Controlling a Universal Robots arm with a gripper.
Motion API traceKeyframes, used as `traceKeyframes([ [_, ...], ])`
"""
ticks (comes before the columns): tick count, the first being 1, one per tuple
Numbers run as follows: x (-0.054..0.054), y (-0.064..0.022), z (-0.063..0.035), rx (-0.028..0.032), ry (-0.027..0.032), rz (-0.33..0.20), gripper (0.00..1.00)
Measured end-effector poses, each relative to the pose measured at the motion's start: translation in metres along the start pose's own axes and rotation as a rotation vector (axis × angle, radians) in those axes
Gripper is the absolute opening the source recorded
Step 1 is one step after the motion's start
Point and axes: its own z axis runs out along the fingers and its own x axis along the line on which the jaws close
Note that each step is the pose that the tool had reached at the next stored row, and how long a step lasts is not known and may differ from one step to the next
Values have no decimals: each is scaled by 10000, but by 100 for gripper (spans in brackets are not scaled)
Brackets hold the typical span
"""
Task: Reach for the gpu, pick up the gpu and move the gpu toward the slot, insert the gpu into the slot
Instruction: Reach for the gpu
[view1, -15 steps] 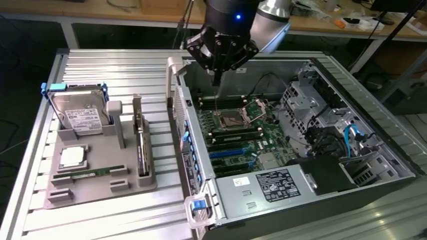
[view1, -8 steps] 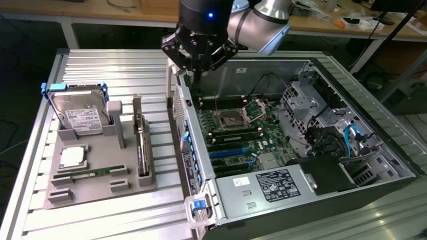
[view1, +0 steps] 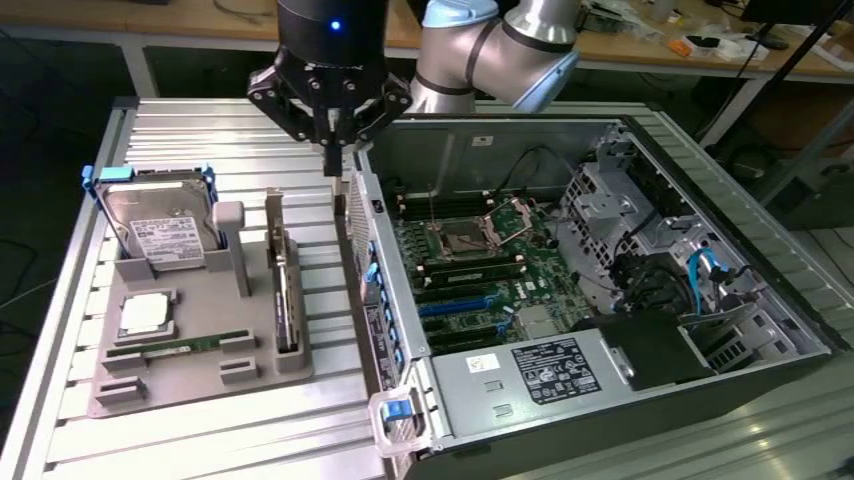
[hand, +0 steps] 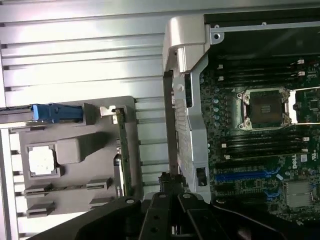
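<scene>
**Gripper hanging closed over the gap between holder and case; gpu standing in its holder**

I am watching the gripper (view1: 335, 168) hanging fingers-down over the slatted metal table (view1: 200, 130), above the narrow gap between the grey holder tray (view1: 200, 385) and the rear wall of the open computer case (view1: 370, 262). From the exterior view its fingers are pressing together into one narrow tip with nothing between them. The wrist view is giving me the same reading: the gripper (hand: 171, 181) is drawn closed and carrying nothing.

The gpu (view1: 282, 290) is standing on its long edge in an upright slot of the tray, on the tray's side nearest the case. It is sitting below the gripper and a little toward the exterior view's left, apart from the fingers. In the wrist view I am seeing the gpu (hand: 121, 150) edge-on as a thin green strip, with its silvery bracket at one end.

The same tray is holding a hard drive (view1: 158, 228) leaning in its stand, a processor chip (view1: 144, 315) lying flat, and a slim memory stick (view1: 180, 345) beside it.

The case is lying on its side with the motherboard (view1: 494, 270) facing up, and the processor socket (hand: 263, 109) is showing open on it.
</scene>
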Motion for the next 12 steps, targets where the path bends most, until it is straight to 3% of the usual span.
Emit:
traceKeyframes([
  [6,463,-35,-13,0,0,0,11],
  [12,684,-53,-18,0,0,0,11],
])
